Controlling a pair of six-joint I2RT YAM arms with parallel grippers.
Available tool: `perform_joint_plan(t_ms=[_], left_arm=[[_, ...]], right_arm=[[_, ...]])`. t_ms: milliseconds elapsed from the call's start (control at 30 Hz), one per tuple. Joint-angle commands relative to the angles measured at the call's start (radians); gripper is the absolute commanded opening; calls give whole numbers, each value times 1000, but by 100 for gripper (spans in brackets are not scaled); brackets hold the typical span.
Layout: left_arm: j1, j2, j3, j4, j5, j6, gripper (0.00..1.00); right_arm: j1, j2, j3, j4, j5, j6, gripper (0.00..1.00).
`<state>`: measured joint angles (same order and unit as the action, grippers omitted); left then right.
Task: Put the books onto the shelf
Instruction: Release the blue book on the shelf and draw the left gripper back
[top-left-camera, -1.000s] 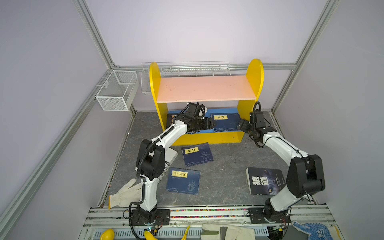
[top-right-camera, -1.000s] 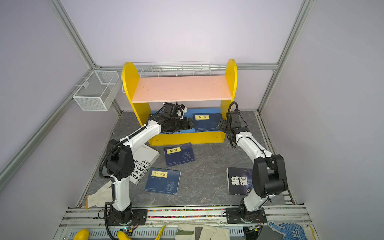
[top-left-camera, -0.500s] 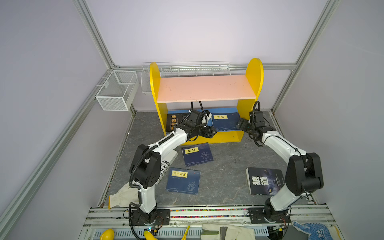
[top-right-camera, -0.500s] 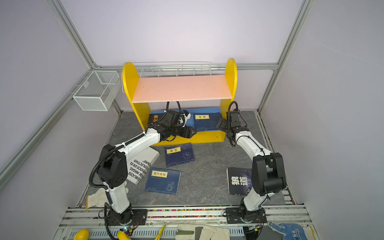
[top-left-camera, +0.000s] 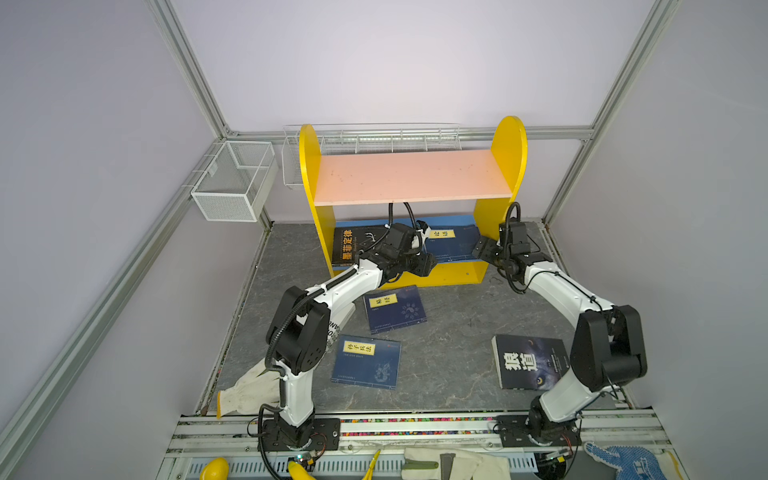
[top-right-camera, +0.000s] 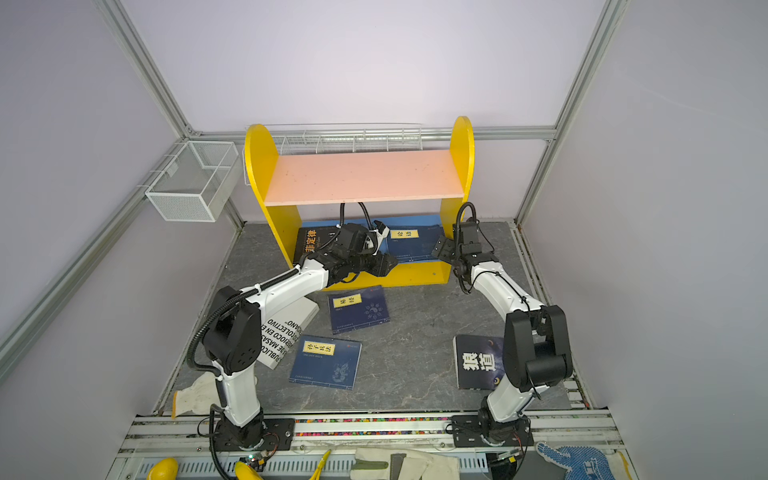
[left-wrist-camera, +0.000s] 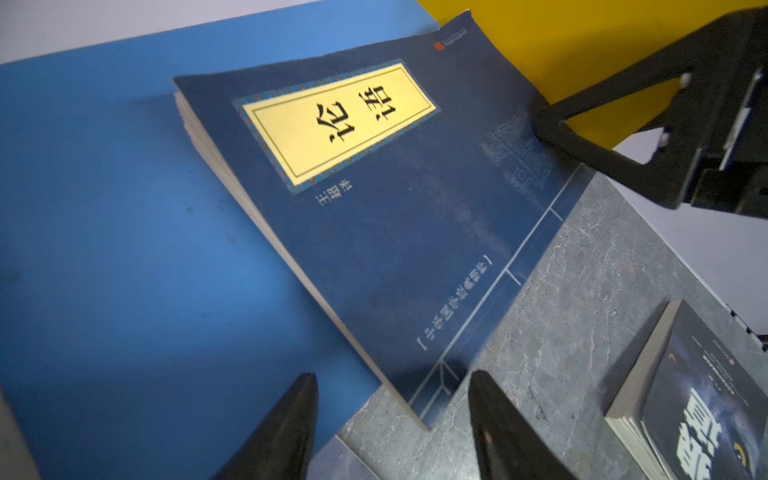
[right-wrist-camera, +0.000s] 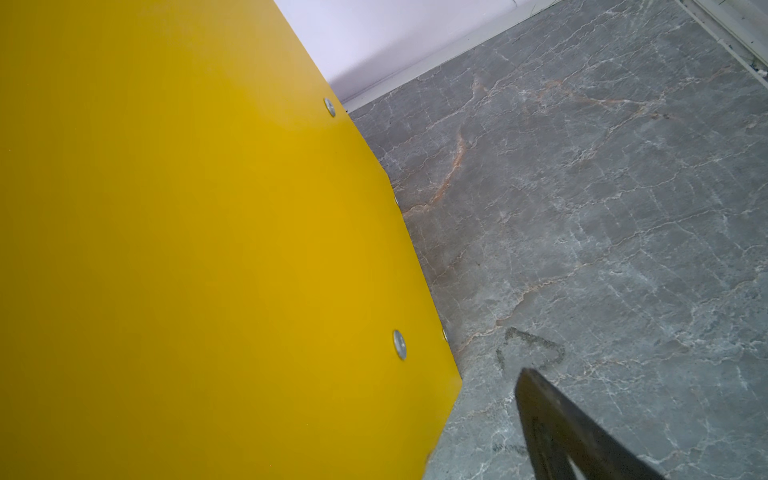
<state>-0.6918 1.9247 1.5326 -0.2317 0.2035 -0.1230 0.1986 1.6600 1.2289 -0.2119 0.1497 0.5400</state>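
The shelf (top-left-camera: 411, 176) holds a black orange-titled book (top-left-camera: 352, 245) and a navy book (top-left-camera: 451, 245) flat on its blue lower board (left-wrist-camera: 104, 208). My left gripper (left-wrist-camera: 392, 415) is open and empty just in front of the navy book's (left-wrist-camera: 374, 187) near corner. My right gripper (top-left-camera: 483, 249) is open astride the shelf's yellow right panel (right-wrist-camera: 187, 249). One finger (left-wrist-camera: 582, 141) touches the navy book's far corner, and another finger (right-wrist-camera: 552, 424) is outside. On the floor lie two navy books (top-left-camera: 395, 309) (top-left-camera: 365, 361), a wolf-eye book (top-left-camera: 528, 361) and a white book (top-right-camera: 286, 332) under my left arm.
White wire-mesh baskets hang on the left wall (top-left-camera: 232, 183) and behind the shelf (top-left-camera: 370, 141). A white glove (top-left-camera: 245, 390) lies by the left arm's base. More gloves (top-left-camera: 453, 463) (top-left-camera: 623, 461) and yellow items (top-left-camera: 214, 469) lie along the front rail.
My left gripper has turned at the shelf's front edge, and its jaws have narrowed. The black book now shows more. The right arm has stayed put.
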Motion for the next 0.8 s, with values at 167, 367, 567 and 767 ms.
perform_joint_plan(t_ms=[167, 367, 567, 767], left_arm=[[-24, 48, 62, 10, -29, 49, 48], [-33, 61, 84, 6, -42, 66, 40], [-49, 80, 111, -6, -58, 81, 35], [-64, 78, 107, -11, -82, 91, 33]], right_arm=[[1, 48, -11, -112, -28, -23, 97], [1, 44, -11, -111, -36, -25, 97], [1, 37, -6, -109, -63, -26, 97], [1, 30, 4, -112, -70, -27, 97]])
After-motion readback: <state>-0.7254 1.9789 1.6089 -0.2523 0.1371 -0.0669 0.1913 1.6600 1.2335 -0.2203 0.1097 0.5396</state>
